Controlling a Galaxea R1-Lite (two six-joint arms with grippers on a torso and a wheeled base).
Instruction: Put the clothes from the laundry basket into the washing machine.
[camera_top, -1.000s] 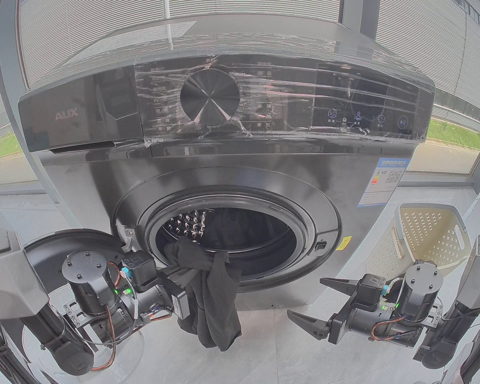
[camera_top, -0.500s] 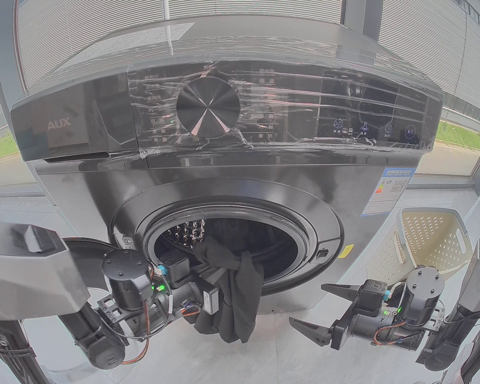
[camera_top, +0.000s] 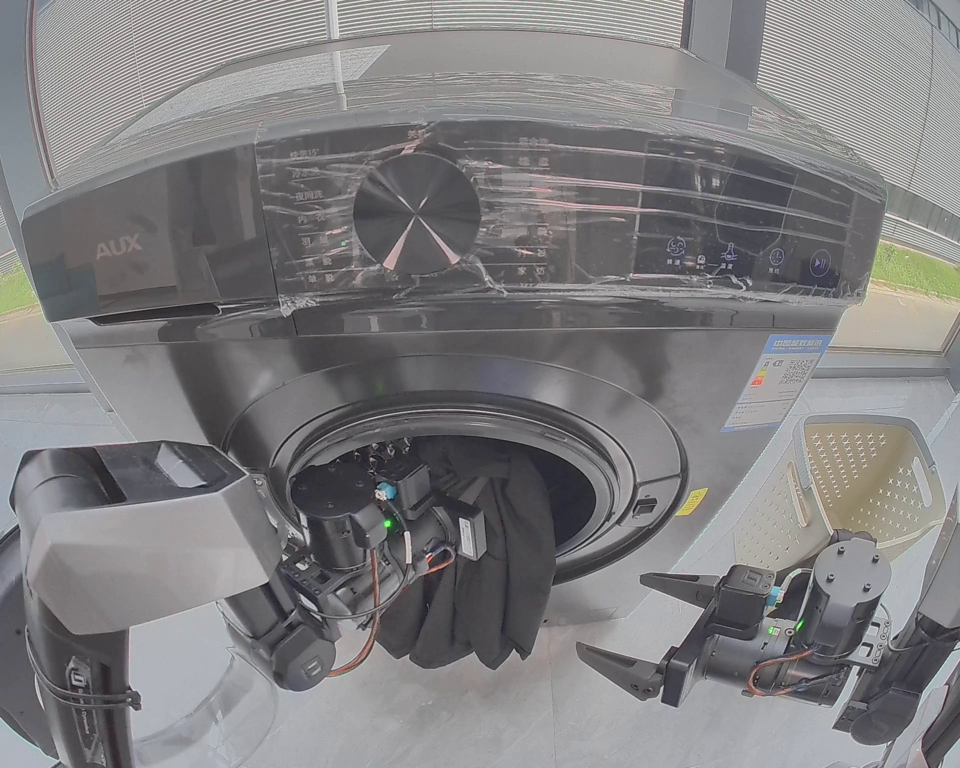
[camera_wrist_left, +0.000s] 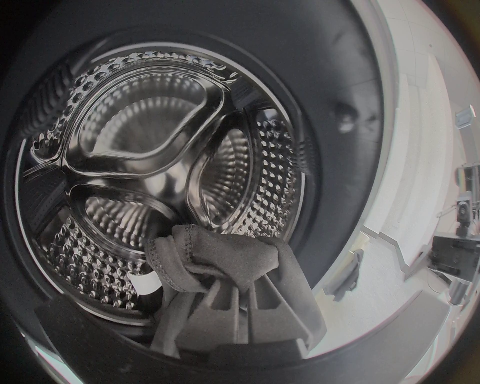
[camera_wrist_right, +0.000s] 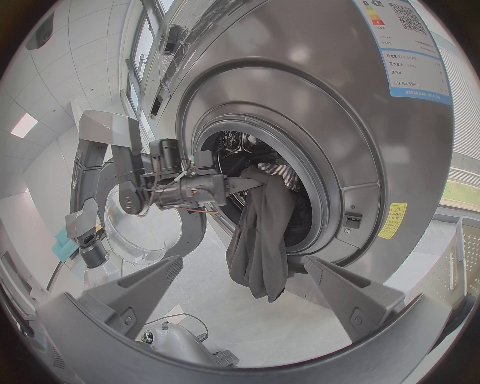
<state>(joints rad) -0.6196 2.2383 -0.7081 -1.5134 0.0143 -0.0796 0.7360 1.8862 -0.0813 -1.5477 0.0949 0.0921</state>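
**Desk:** Where's the garment right now?

**Me:** My left claw is clamped on the black, limp cloth garment. It has the cloth pinched near the top edge, right at the round mouth of the dark grey front-loading washing machine. The bunched top sits just inside the opening. The long remainder hangs outside over the lower rim, clear of the floor.

**Desk:** Why grip it so high?

**Me:** I judge a top pinch lets the tail trail behind the claw. The perforated steel drum ahead looks bare, so going deeper should draw the hanging part over the lip. If I let go here, I reckon it slides back out.

**Desk:** And the other arm?

**Me:** The right claw is spread wide with nothing in it. It sits low in front of the machine, well apart from the cloth, so it can't snag. It's near the cream perforated plastic laundry basket, handy for another pick.

**Desk:** The door?

**Me:** The round glass door stands open on the left, behind my left arm and out of the way.
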